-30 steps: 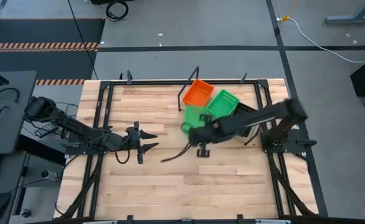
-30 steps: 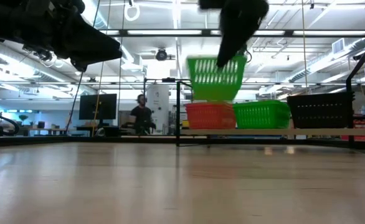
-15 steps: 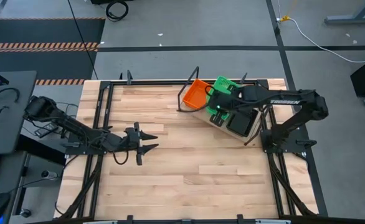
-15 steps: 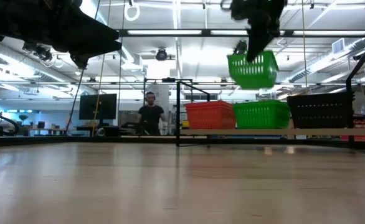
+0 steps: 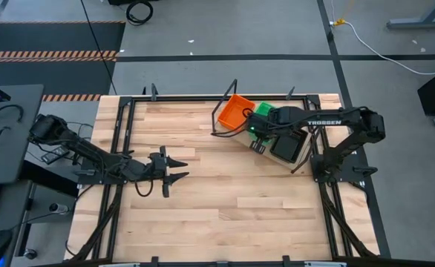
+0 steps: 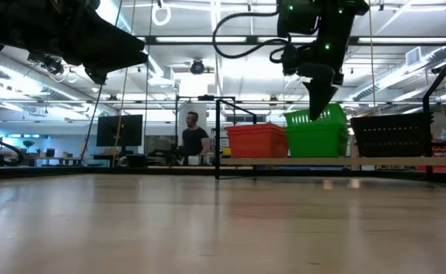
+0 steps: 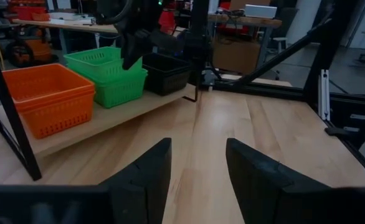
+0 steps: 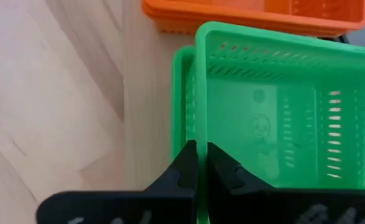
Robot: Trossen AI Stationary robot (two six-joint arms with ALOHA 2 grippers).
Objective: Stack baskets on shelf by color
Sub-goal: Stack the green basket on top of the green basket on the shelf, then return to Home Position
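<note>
Nearest in the low view, the plank tabletop (image 6: 208, 228) is being shown bare across the foreground. The left gripper (image 5: 174, 167) is being held over the table's left-centre, well apart from the shelf, fingers (image 7: 146, 177) spread w/ a clear gap and nothing between them; in the low view only part of that arm is being seen, cut off at the top-left edge.

Farther back, the shelf (image 7: 117, 118) is being seen w/ three stations in a row: an orange basket (image 7: 40, 96), a lower green basket (image 7: 123, 87), then a black basket (image 7: 165, 71). How many are nested in the orange or black spots can't be told.

The right gripper (image 8: 200, 163) is being held over the middle station, fingers pinched on the rim of the upper green basket (image 8: 282, 112). That basket is being set into the lower green basket, sitting tilted and not fully seated. From above, most of the green pair is being hidden by the right arm (image 5: 314, 119), and the black basket is being partly covered too.

Beyond the table, a person (image 6: 195, 137) is being glimpsed standing in the room, too small for detail.
</note>
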